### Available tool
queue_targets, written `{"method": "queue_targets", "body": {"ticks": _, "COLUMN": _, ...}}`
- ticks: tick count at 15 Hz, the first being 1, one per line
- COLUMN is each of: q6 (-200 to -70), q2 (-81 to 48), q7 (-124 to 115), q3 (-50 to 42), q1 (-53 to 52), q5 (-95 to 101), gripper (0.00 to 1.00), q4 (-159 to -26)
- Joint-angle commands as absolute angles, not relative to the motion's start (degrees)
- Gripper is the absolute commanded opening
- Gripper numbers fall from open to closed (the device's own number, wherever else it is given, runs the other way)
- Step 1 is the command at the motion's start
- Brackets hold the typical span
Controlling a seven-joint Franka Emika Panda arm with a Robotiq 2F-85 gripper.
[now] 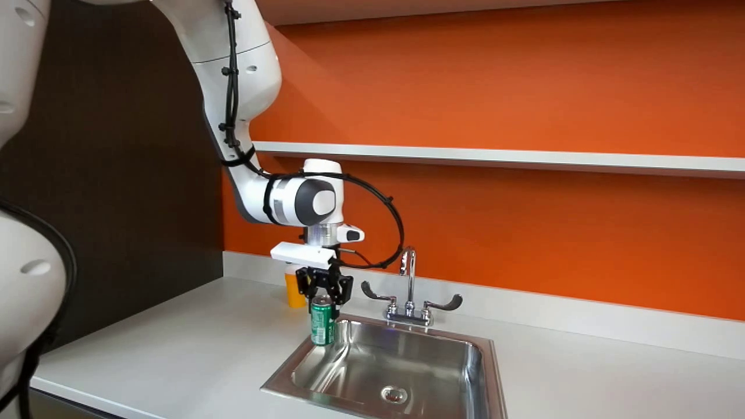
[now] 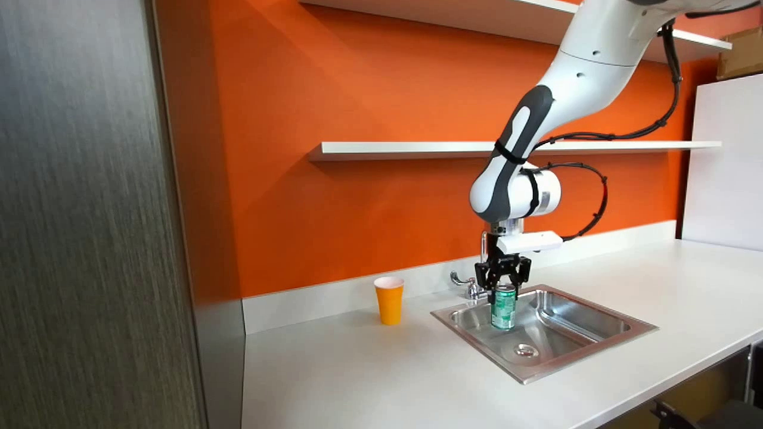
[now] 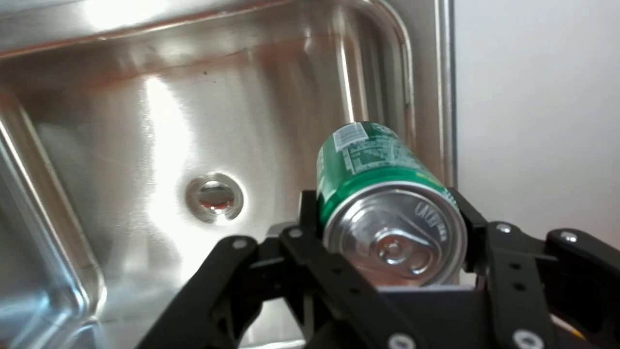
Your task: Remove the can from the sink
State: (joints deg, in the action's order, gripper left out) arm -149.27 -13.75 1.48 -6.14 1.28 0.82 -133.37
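Observation:
The green can (image 1: 322, 326) with a silvery top is upright between my gripper's (image 1: 323, 311) fingers. My gripper is shut on its upper part, with a finger against each side. The can also shows in an exterior view (image 2: 503, 311) and in the wrist view (image 3: 373, 150). It appears raised above the sink (image 1: 285, 375), near the basin side closest to the cup. In the wrist view the can overlaps the inner wall and part of the sink rim (image 3: 428, 87). The gripper (image 3: 387, 213) hides part of the can's sides. The can's underside is hidden.
A chrome faucet (image 1: 411, 285) with two handles stands behind the sink. An orange-yellow cup (image 2: 390, 304) stands on the white counter (image 2: 334, 381) beside the sink, near the back wall. A white shelf (image 1: 500, 157) runs along the orange wall. A dark panel (image 1: 128, 174) bounds the counter.

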Motion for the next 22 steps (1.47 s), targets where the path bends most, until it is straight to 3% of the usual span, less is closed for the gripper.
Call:
{"method": "queue_targets", "body": {"ticks": 1, "q6": -147.2, "q2": -12.4, "q7": 0.2, "q3": -3.4, "q1": -0.6, "q5": 2.7, "gripper": 0.38, "q4": -134.3}}
{"method": "queue_targets", "body": {"ticks": 22, "q6": -146.5, "q2": -17.5, "q7": -0.4, "q3": 1.0, "q1": -6.9, "q5": 6.4, "gripper": 0.38, "q4": -133.8}}
